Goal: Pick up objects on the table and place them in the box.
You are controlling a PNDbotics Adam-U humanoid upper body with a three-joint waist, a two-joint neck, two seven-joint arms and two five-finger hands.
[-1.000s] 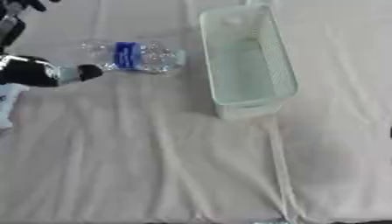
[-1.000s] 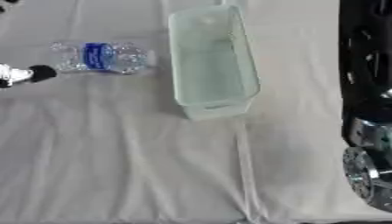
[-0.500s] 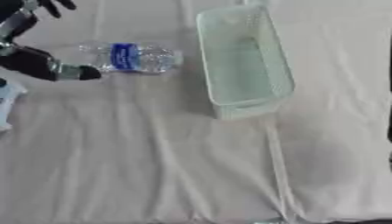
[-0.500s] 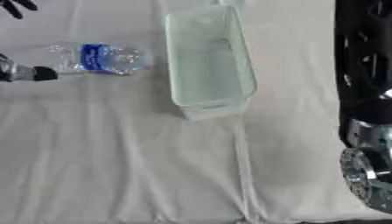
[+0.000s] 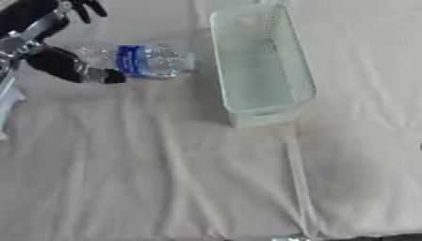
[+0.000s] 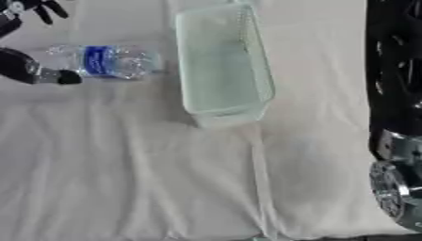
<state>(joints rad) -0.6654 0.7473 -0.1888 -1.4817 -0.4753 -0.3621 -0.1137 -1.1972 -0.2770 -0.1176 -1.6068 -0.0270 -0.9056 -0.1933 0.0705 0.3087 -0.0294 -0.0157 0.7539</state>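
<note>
Far left, your left hand is spread wide at the base end of the bottle: thumb low, fingers up above, nothing closed on it yet. The bottle lies on its side on the cloth, clear with a blue label, cap pointing toward the box. Bring the palm over the labelled middle before you curl in; it's round and will likely roll if the thumb nudges it. A pale object sits at the left edge, so watch the forearm there. The box stands just beside the bottle, empty, its near wall the thing to clear. Far right, your right arm shows, but I can't tell what that hand is doing.
</note>
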